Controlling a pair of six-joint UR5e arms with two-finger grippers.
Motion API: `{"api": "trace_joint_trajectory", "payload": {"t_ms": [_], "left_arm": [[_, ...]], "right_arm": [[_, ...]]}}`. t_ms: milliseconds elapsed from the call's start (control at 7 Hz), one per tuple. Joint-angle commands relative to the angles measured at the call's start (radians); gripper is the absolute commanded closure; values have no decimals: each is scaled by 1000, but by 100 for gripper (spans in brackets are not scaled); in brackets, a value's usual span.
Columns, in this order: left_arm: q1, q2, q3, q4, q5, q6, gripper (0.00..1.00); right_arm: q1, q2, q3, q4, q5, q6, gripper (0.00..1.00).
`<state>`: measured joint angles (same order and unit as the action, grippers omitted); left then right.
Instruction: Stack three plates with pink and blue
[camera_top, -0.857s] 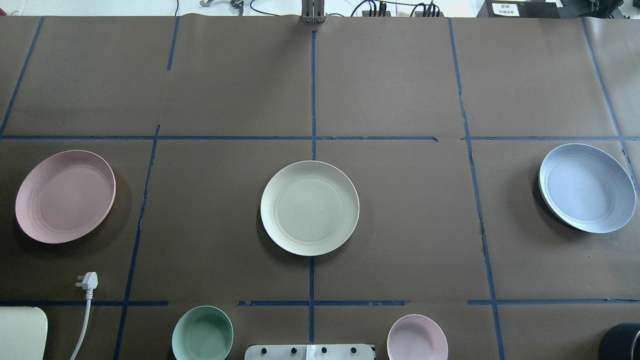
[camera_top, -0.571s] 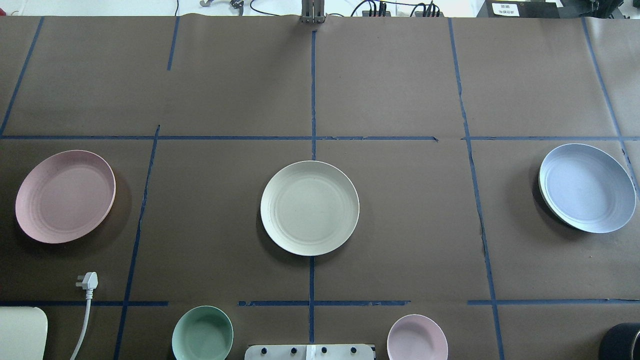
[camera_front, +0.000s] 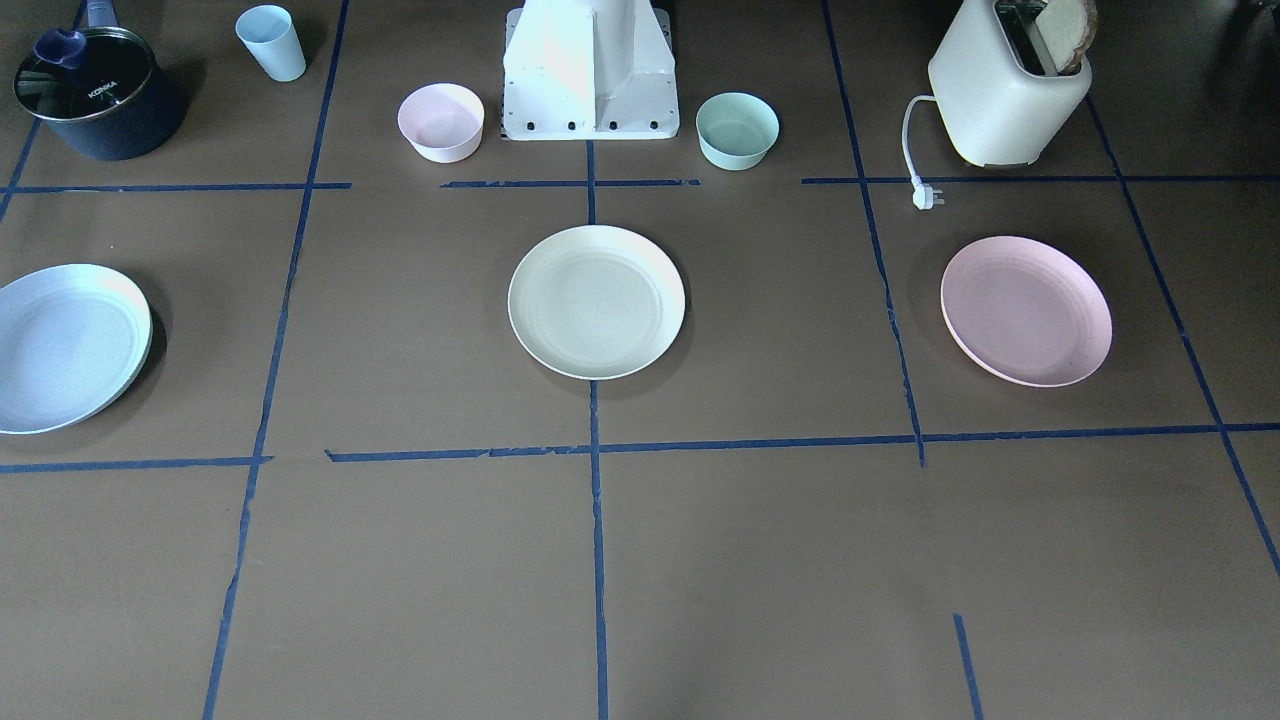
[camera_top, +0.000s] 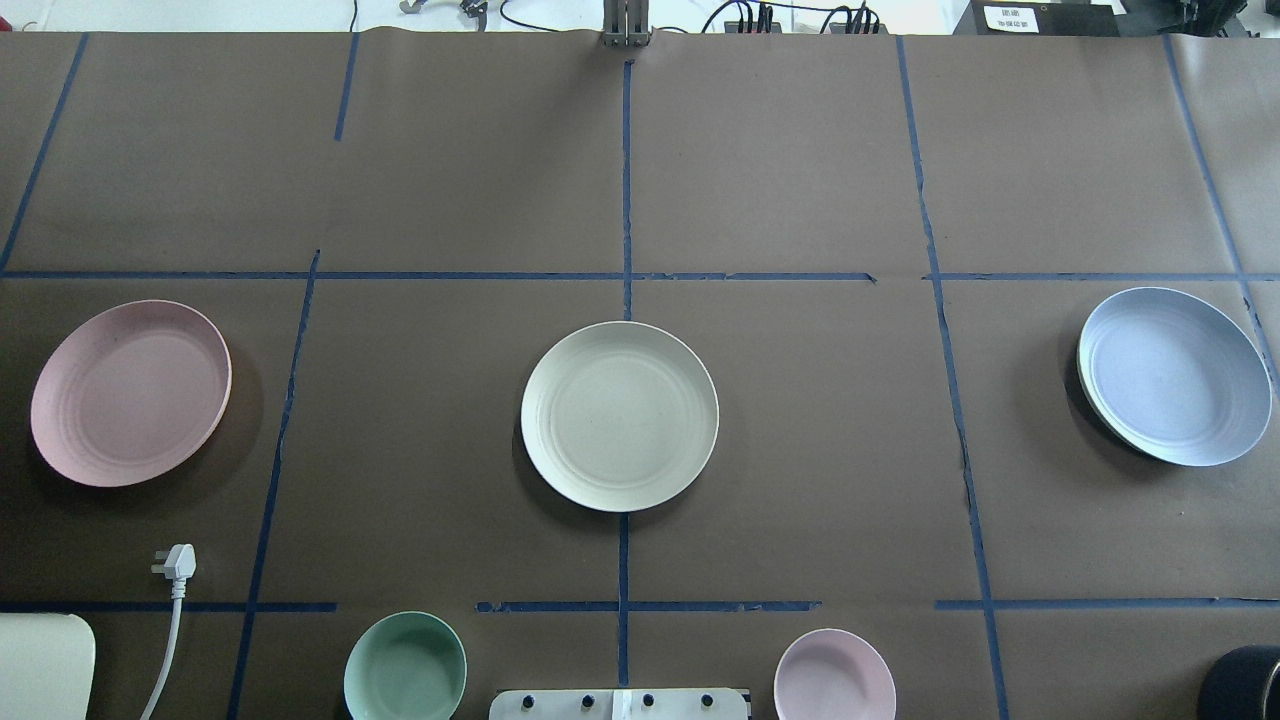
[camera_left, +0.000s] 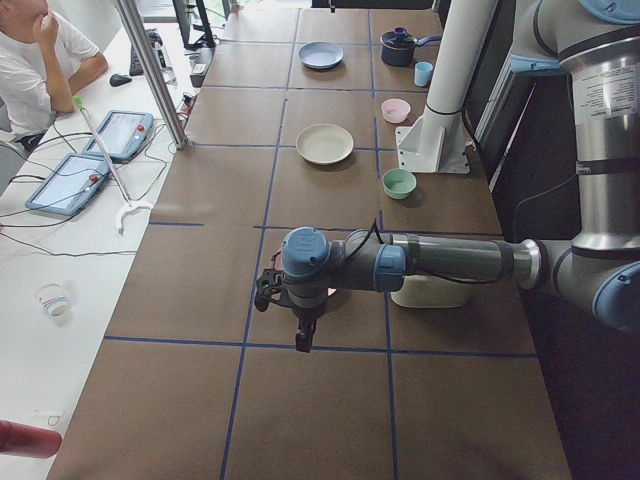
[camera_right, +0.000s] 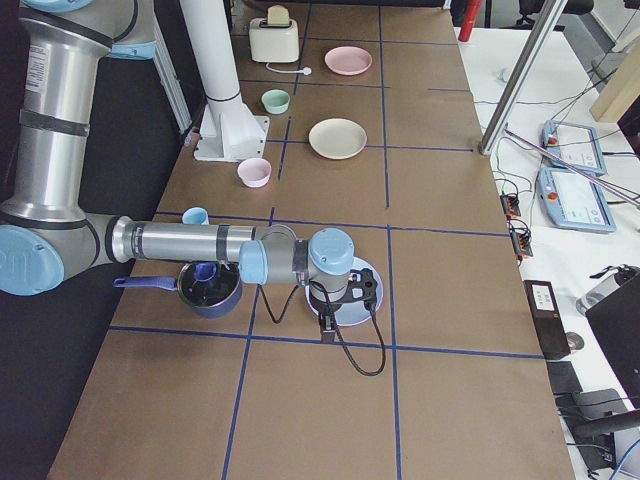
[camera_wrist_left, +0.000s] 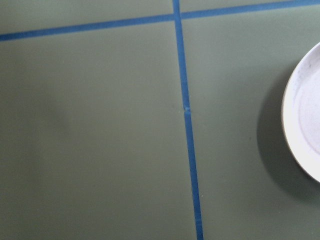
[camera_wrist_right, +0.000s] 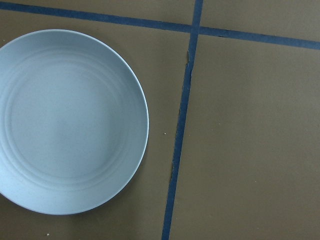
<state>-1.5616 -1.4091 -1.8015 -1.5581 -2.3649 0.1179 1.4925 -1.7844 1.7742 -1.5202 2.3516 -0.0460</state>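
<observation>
The cream plate (camera_top: 619, 416) lies at the table's middle. The pale pink plate (camera_top: 130, 392) lies far left in the overhead view and the pale blue plate (camera_top: 1173, 375) far right; all three are apart and flat. My left gripper (camera_left: 300, 335) shows only in the exterior left view, hanging high over the pink plate (camera_wrist_left: 305, 135); I cannot tell whether it is open or shut. My right gripper (camera_right: 327, 325) shows in the exterior right view, high over the blue plate (camera_wrist_right: 65, 120); I cannot tell its state either.
A mint-green bowl (camera_top: 405, 665) and a small pink bowl (camera_top: 834, 675) flank the robot base (camera_front: 590, 70). A toaster (camera_front: 1005, 95) with its plug (camera_top: 177, 562) stands near the pink plate. A dark pot (camera_front: 95, 95) and a blue cup (camera_front: 271, 42) stand near the blue plate.
</observation>
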Motion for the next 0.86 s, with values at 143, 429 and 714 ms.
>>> {"api": "trace_joint_trajectory", "payload": {"t_ms": [143, 429, 714], "left_arm": [[103, -28, 57, -201, -4, -106, 0], [278, -39, 280, -668, 6, -496, 0], [420, -85, 421, -968, 12, -864, 0]], "right_arm": [[0, 0, 1, 0, 0, 0, 0], [0, 0, 2, 0, 0, 0, 0], [0, 0, 1, 0, -2, 0, 0]]}}
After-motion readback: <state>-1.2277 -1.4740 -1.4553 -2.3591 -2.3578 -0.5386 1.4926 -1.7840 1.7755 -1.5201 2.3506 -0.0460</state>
